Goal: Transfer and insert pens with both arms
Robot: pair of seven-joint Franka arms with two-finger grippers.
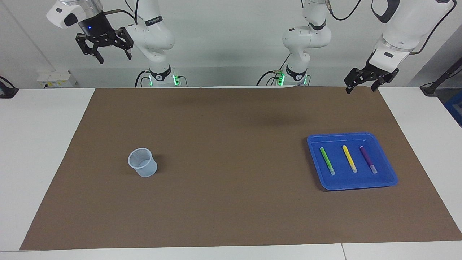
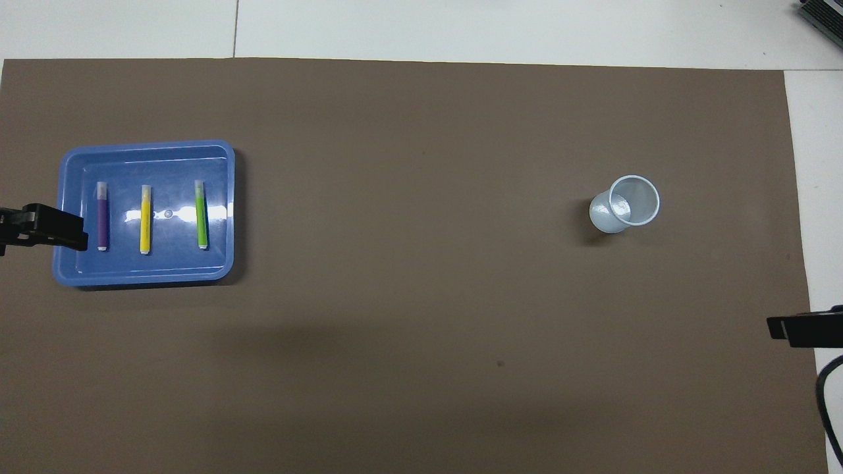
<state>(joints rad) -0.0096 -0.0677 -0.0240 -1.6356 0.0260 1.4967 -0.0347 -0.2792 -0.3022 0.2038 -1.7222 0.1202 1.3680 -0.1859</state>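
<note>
We find all three pens [image 1: 348,159] lying in the tray [image 1: 386,182], lower right; cup [image 1: 142,162] empty. Left gripper [image 1: 361,84] and right gripper [image 1: 107,53] gape, holding nothing. Nothing transferred.

There were three pens [image 1: 348,159] in one tray [image 1: 388,177], one cup [image 1: 142,162] well apart from the tray, one mat [image 1: 231,202], two arms [image 1: 306,36].

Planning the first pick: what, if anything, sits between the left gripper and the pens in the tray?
Nothing visible. The left gripper, open, hangs high above the tray's edge, and only open air lies between it and the tray with the pens.
</note>
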